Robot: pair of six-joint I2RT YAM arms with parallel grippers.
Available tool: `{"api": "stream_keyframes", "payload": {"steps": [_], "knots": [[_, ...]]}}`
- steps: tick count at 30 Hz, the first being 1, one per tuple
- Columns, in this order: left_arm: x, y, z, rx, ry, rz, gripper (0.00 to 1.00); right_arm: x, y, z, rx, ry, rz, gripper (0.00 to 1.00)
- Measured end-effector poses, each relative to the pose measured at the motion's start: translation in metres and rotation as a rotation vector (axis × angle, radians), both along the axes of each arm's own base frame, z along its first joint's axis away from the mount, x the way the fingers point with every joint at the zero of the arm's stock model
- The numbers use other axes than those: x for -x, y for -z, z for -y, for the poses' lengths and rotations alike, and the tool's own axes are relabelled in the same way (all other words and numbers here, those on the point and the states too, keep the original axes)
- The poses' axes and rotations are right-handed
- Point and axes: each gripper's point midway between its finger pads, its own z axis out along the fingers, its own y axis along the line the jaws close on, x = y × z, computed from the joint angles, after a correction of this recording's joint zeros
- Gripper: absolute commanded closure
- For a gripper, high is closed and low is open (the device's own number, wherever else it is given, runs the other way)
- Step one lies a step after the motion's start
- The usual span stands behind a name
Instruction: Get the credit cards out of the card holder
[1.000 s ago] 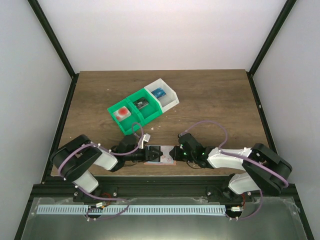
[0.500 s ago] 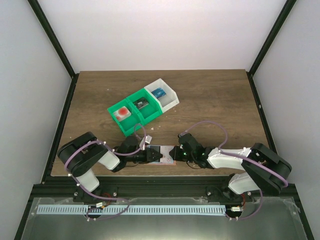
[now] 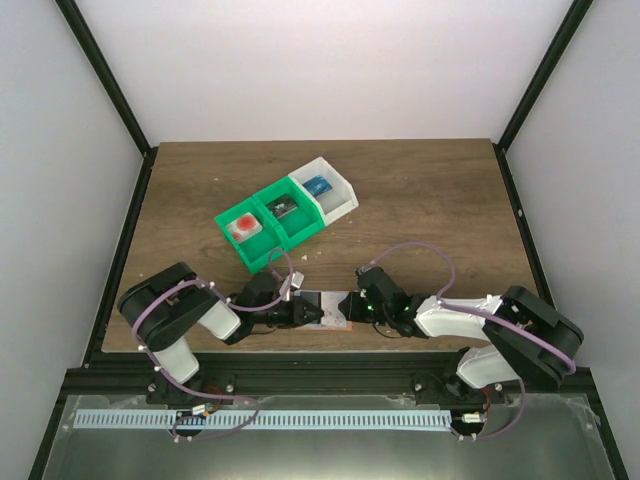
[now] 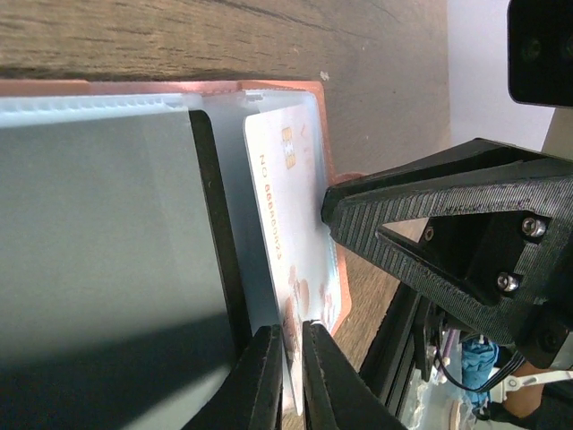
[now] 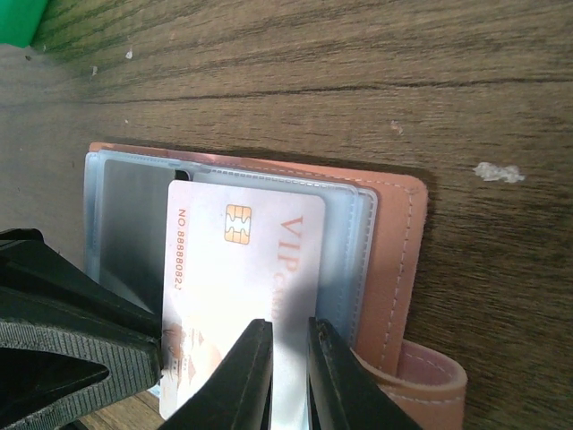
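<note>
Black left hand [image 4: 288,376], its jaws wider a second ago, now pinches the edge of the whitish credit card [image 5: 242,296]. The card lies partly out of the salmon card holder [image 5: 394,242] on the wooden surface [image 5: 358,72]. The right hand [image 5: 282,376], unchanged, is nearly closed over the card.

The top camera looks down from behind the near edge over the whole bench [image 3: 420,190], while both wrist cameras sit close, facing each other across the same card holder [image 5: 394,233] and white card [image 5: 251,260]
</note>
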Motion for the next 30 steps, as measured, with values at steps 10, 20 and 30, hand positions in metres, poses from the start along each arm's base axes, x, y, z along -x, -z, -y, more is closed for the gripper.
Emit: {"api": "stream_keyframes", "payload": {"steps": [10,20,30], "knots": [[0.001,0.001,0.005,0.031,0.002,-0.031,0.95,0.0,0.0,0.0,-0.007,0.0,0.0,0.87],[0.003,-0.003,0.004,0.057,-0.006,-0.041,1.0,0.001,0.0,0.0,-0.015,0.003,0.001,0.87],[0.003,-0.009,-0.014,0.037,-0.061,-0.031,1.0,0.001,0.001,0.0,-0.017,0.005,0.0,0.87]]}}
